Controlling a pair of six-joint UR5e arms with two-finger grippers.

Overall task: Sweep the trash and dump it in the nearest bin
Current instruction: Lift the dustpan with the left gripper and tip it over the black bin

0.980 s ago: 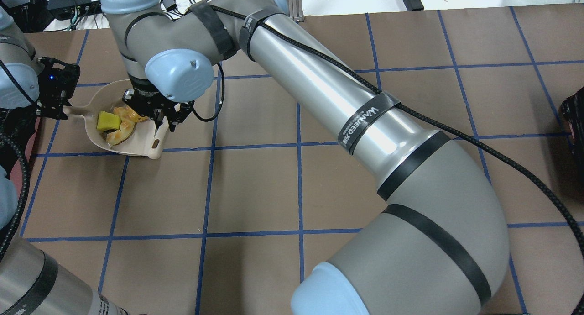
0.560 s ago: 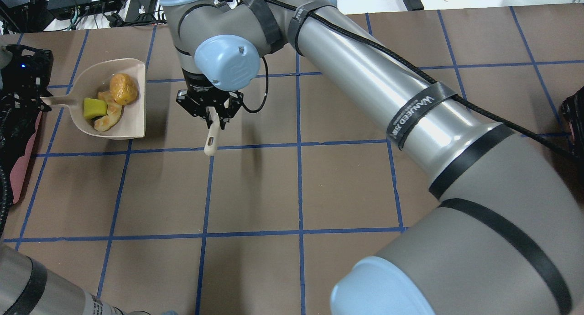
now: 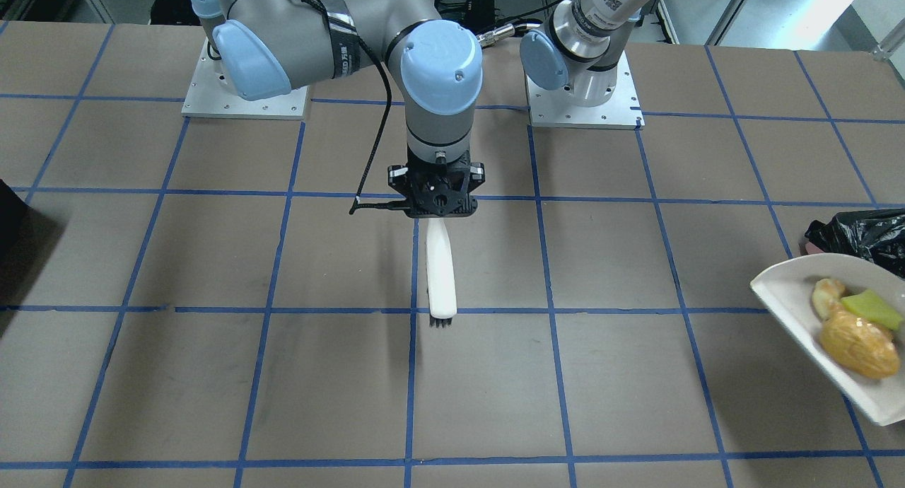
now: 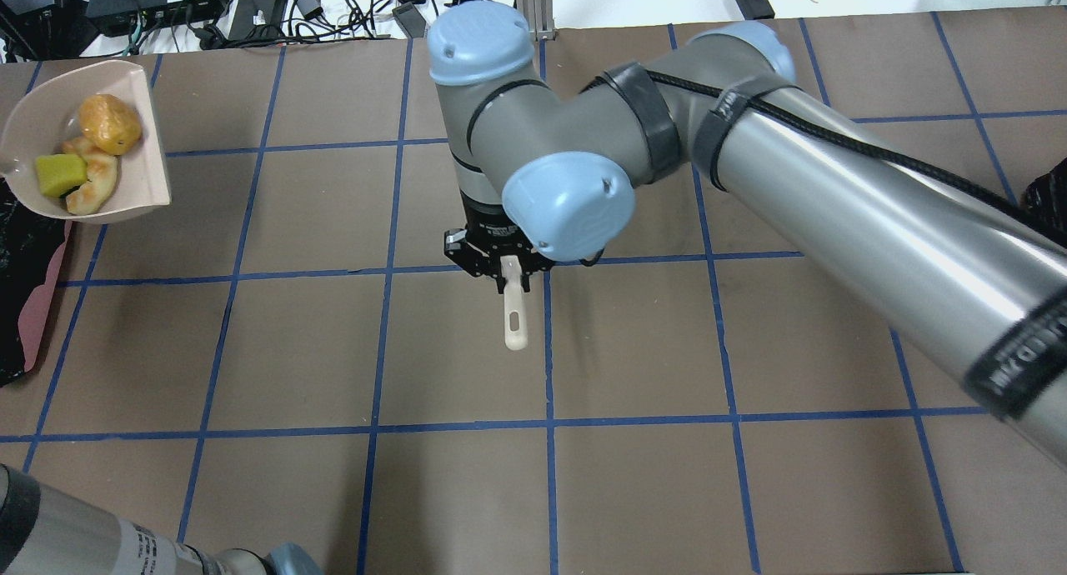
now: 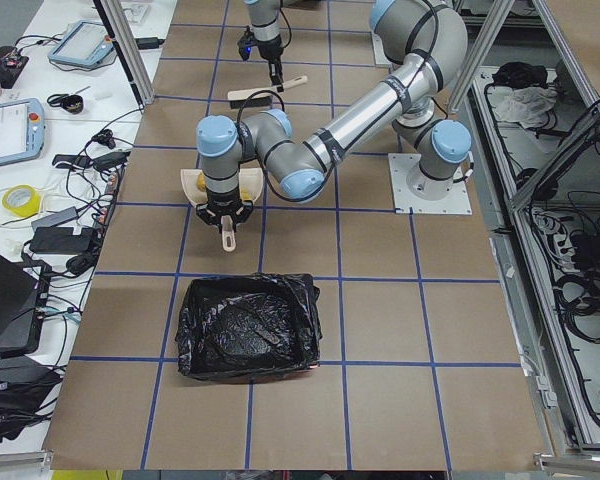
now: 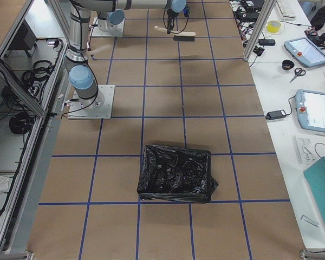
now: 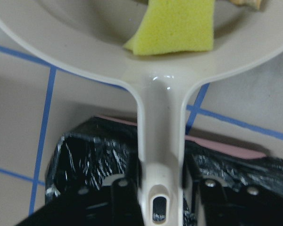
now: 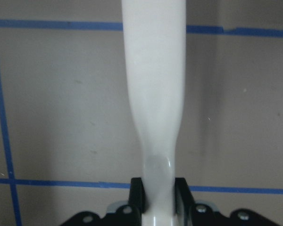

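Holds the white dustpan (image 4: 154, 175) by its handle with the left gripper (image 7: 160, 197), both fingers (image 7: 125, 190) pinched tight against it. Carries all the trash in the pan: the orange lump (image 4: 108, 123), the golden-brown curved piece (image 4: 94, 189) and the yellow-green sponge wedge (image 4: 60, 175), bunched together and touching. Has the pan lifted near the desk's far edge, toward its left edge, with the handle right over the bin (image 4: 21, 258). Shows the bin as a pink box with a crinkly black bag inside, sitting toward the desk's left edge, just beside the pan.

Grips the white brush (image 3: 440, 269) with the right gripper (image 3: 433, 199), clamped on the thin part of the handle. Hangs over the middle of the desk, well apart from the pan and the bin. Points the dark bristles (image 3: 440, 323) toward the far edge and the handle's end back toward the robot's edge. Holds the brush clear of the desk.
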